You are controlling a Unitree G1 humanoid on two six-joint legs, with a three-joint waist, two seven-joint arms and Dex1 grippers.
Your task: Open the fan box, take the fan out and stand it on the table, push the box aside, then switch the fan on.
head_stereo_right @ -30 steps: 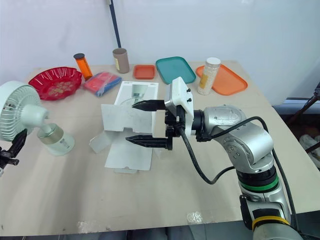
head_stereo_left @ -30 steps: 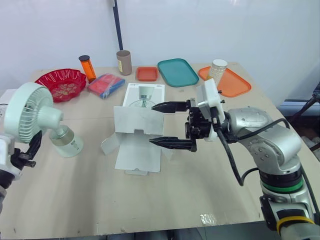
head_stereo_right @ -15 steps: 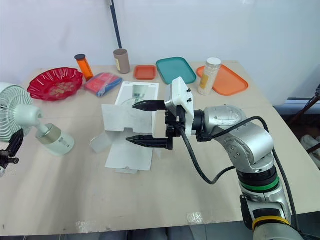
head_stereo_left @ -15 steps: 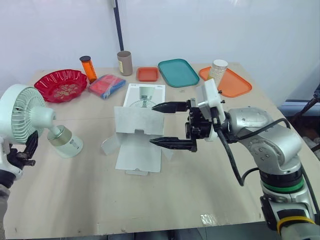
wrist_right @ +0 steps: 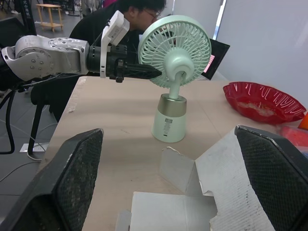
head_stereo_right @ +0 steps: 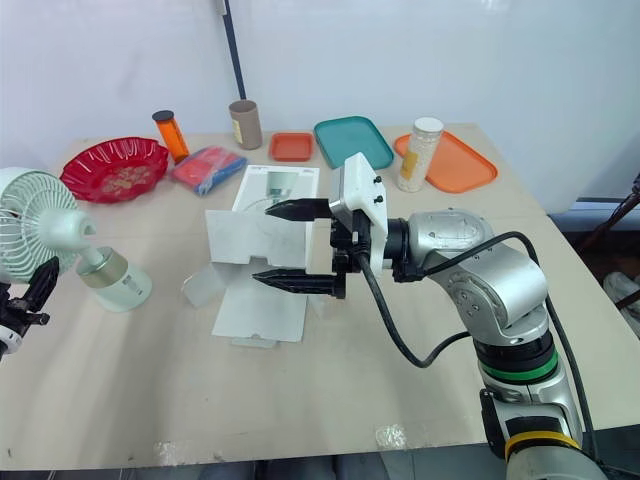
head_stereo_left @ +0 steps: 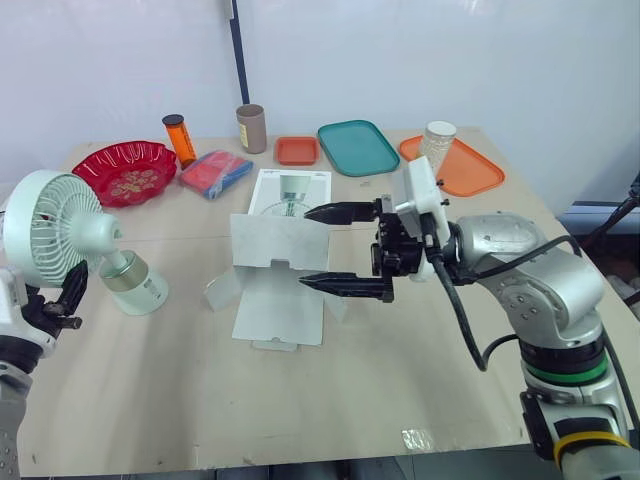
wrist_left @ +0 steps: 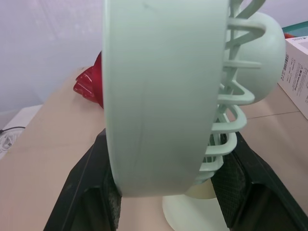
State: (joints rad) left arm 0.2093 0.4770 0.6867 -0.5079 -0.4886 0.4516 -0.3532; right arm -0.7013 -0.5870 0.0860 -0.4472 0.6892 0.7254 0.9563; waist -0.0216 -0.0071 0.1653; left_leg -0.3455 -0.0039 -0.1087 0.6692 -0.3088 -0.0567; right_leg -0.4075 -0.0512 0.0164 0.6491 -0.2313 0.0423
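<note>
— How does the worktop (head_stereo_left: 300, 410) look from where you stand?
— The fan box (head_stereo_left: 278, 300) lies flat in the middle, flaps splayed and emptied. The fan (head_stereo_left: 60, 220) is out, standing on its base well to the robot's left of the box.
— And the arms?
— The right gripper (head_stereo_right: 262, 245) hangs just above the box, fingers spread wide and holding nothing. I'd guess it waits there to shove the box aside, which isn't done yet. The left gripper (head_stereo_left: 72, 298) is farther left of the box than the fan's base. Its fingers pinch the fan's head from both sides, likely to steady it upright.
— Is it switched on?
— I can't tell, but I'd judge not yet.
</note>
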